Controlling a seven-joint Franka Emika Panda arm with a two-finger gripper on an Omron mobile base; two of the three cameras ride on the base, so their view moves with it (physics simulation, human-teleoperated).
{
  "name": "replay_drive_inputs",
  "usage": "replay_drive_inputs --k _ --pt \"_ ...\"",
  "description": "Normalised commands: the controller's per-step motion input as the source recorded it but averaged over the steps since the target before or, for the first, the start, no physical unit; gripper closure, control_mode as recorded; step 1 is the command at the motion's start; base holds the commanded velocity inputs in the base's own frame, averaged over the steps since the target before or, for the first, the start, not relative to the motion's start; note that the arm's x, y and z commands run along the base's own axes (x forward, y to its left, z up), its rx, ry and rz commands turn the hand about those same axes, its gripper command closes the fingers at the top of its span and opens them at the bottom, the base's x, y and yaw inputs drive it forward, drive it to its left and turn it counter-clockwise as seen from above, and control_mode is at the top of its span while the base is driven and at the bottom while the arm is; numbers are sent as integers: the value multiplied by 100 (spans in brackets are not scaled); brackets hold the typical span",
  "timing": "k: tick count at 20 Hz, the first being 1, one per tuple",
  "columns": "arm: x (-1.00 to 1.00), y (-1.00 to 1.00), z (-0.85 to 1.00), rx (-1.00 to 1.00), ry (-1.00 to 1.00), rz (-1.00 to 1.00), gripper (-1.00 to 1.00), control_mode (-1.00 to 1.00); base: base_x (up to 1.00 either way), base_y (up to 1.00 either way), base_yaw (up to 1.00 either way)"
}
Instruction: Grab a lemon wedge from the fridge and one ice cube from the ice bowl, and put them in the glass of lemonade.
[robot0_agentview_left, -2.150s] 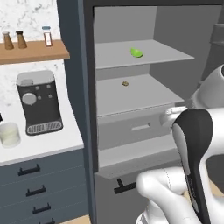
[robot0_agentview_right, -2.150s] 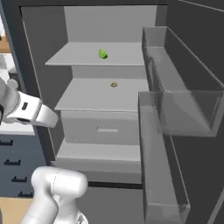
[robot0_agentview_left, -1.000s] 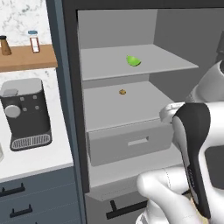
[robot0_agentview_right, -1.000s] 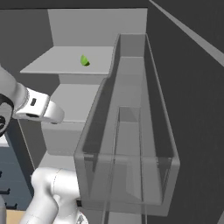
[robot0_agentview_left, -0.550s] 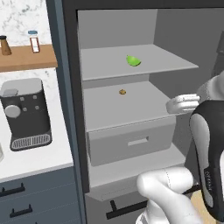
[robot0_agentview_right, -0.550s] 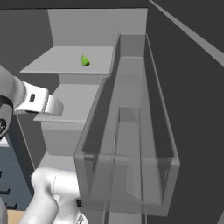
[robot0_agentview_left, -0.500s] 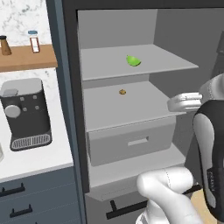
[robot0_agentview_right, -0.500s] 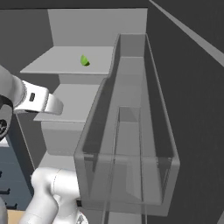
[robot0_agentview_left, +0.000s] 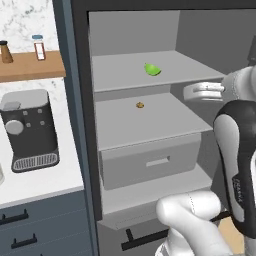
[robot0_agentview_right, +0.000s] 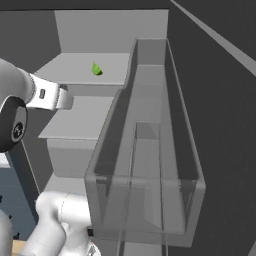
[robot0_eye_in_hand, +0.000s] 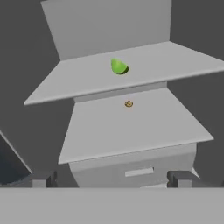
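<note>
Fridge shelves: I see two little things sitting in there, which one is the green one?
The lemon wedge, on the upper shelf of the fridge. It is bright yellow-green and wedge-shaped; the other, a tiny brown round morsel, lies on the shelf below.

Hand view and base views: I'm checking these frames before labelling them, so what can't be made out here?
- Fingers: hand view, only the tips show; the gap cannot be judged.
- Brown morsel: too small to identify in the left base view.
- Lemon wedge: right base view, tiny; shape unclear.
- Coffee machine: its neighbour at the left edge is cut off.
</note>
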Motion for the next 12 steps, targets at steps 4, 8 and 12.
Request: replay_drive_inputs --k 4,8,12 --pt "100 11 37 0 -1 0 -100 -100 0 0 0" --pt "100 2 7 0 0 0 -100 -100 0 0 0" --pt "98 0 -3 0 0 0 -100 -100 0 0 0"
